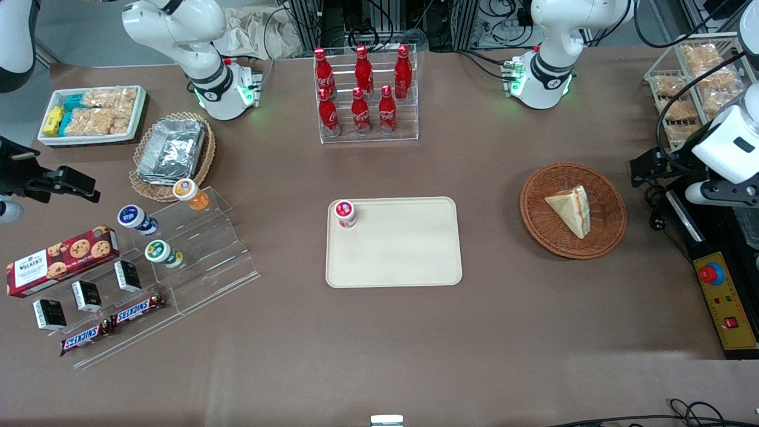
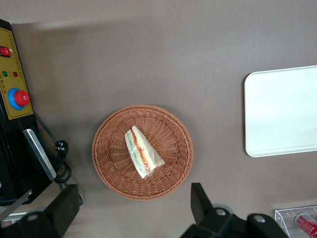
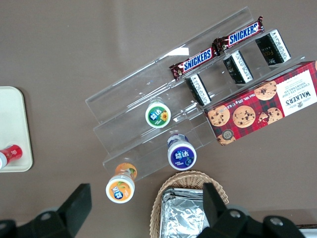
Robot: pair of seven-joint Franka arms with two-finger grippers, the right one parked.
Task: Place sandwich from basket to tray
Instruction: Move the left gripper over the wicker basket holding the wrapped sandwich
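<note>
Sandwich [image 1: 570, 209]: a pale triangular wedge is seen lying in the basket, roughly at its middle; in the left wrist view [image 2: 142, 152] red and green filling is shown along one edge.
Basket [image 1: 605, 237]: a round reddish-brown wicker basket is set on the worktop toward the working arm's end, well apart from the tray; nothing but the sandwich is held in it.
Tray [image 1: 409, 261]: a flat cream tray with rounded corners is placed near the middle of the worktop; one rounded end of it is caught in the left wrist view [image 2: 277, 119].
Cup [image 1: 345, 213]: a small cup with a red lid is stood in the tray's corner farthest from the front camera, on the parked arm's side.
Tool [image 2: 136, 210]: it is held high above the basket, looking straight down; its two dark fingers [image 2: 62, 208] are spread wide apart, with nothing between them, and the basket is seen just next to the gap. The sandwich is not touched.
Worktop [image 1: 379, 350]: a brown surface by which everything is carried.
Bottles [image 1: 362, 89]: six red bottles are stood in a clear rack, farther from the front camera than the tray.
Control box [image 1: 726, 305]: a yellow panel with a red button is fixed at the working arm's end, nearer the front camera than the basket.
Snack display [image 1: 178, 255]: clear steps with small cups, chocolate bars and a biscuit box are laid out toward the parked arm's end.
</note>
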